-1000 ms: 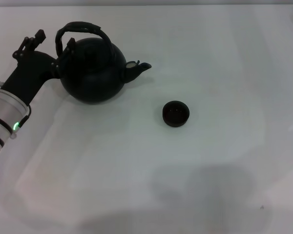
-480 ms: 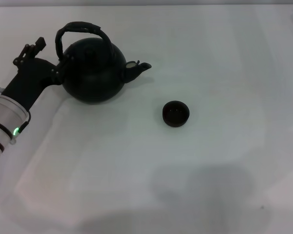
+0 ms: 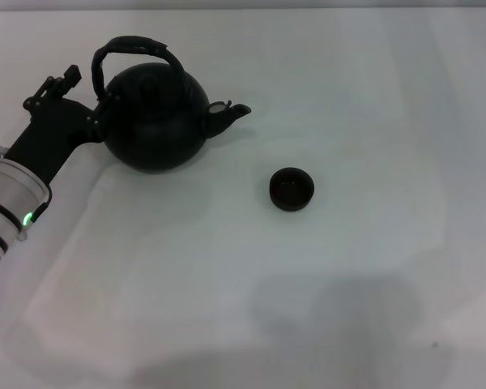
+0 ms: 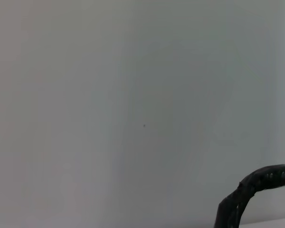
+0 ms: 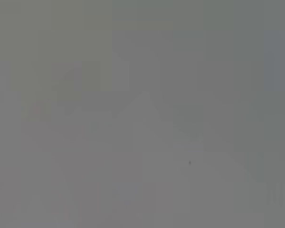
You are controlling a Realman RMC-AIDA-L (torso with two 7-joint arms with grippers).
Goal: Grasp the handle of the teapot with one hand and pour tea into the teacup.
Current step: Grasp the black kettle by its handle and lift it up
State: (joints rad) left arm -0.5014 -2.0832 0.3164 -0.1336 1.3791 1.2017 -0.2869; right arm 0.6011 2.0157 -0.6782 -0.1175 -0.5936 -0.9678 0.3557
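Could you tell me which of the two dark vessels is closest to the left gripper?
The teapot, big and hoop-handled, beside the left gripper; the small teacup sits apart.

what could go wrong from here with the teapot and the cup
The left claw sits at the side of the teapot, low beside the handle rather than over its arch; pushing further could shove or tip the pot instead of catching the hoop. The teacup is small and stands well away from the spout, so a pour could miss it and spill on the table. The right claw is out of view.
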